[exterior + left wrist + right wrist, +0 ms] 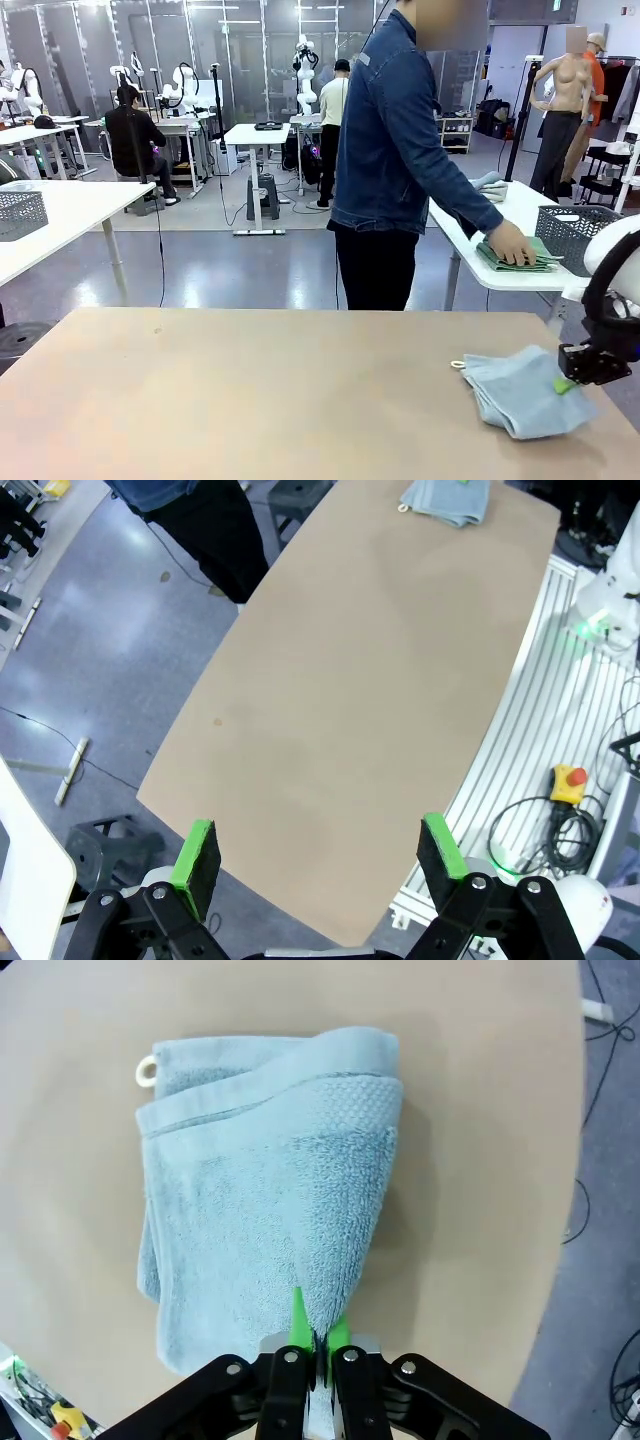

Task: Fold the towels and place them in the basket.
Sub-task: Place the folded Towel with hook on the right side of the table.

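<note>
Folded pale blue-grey terry towel (255, 1190) on a smooth tan desk (480, 1110).
Right claw (316, 1326) clamped on its plush edge, opposite a woven band; left claw (320, 855), pads wide apart, hangs above bare desk.

Towel (265, 1210) at table's right near corner: soft terry cloth, fuzzy pile, textured woven band by hem, cord loop. Table (250, 390) top: smooth, matt, tan. Right gripper (318, 1332): matt green pads (297, 1312), matt black fingers. Basket (575, 235): dark grey perforated plastic. Floor (250, 270): glossy grey, reflective. Jacket (385, 130): blue denim.
</note>
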